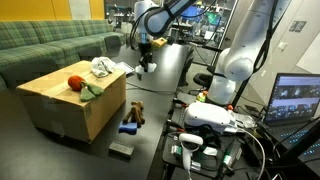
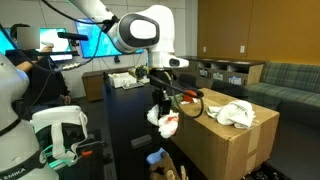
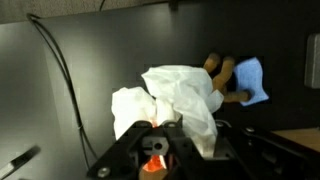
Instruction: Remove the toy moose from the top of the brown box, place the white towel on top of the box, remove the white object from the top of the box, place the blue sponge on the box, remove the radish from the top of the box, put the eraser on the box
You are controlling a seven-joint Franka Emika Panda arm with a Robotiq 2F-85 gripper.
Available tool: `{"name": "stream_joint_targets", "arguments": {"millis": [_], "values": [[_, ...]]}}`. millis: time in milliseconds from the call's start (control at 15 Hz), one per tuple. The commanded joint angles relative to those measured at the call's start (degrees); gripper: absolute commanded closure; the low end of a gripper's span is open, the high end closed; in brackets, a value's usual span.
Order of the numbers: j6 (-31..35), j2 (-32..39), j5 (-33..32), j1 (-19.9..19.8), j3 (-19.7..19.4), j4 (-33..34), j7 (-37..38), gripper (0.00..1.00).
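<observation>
The brown box (image 1: pixel 70 105) carries the white towel (image 1: pixel 103 68) and the red radish (image 1: pixel 76 83) with green leaves. My gripper (image 2: pixel 160 105) is off the box's edge, above the dark table. It is shut on a crumpled white object (image 2: pixel 160 118) with a red-orange part, which hangs below the jaws. In the wrist view the white object (image 3: pixel 175 95) fills the jaws (image 3: pixel 170 140). The toy moose (image 1: pixel 136 111), the blue sponge (image 1: pixel 127 128) and the grey eraser (image 1: pixel 121 149) lie on the table beside the box. The moose (image 3: pixel 215 70) and sponge (image 3: pixel 250 80) also show in the wrist view.
A green sofa (image 1: pixel 50 45) stands behind the box. My own white arm base (image 1: pixel 235 60), a laptop (image 1: pixel 300 100) and cabled equipment (image 1: pixel 205 130) crowd one side. A black cable (image 3: pixel 60 80) runs across the dark table.
</observation>
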Motion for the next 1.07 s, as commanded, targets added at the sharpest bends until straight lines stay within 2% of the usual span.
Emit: {"name": "stream_joint_targets", "arguments": {"millis": [0,267,333,733,1000], "values": [[4.1,-3.2,2.7,-0.3,2.6,-9.9,-3.5,0.95],[11.2,-0.4,5.5,2.3,6.8,-17.8,-3.3,0.95],[12.0,3.9,7.4,3.4,8.0,-14.4,-3.5,0.95],[30.5,13.0,14.9,7.7,14.0,-15.9,-0.3,0.95],[37.9,20.3,23.0,7.8,18.6,-15.9,-4.2,0.95]]}}
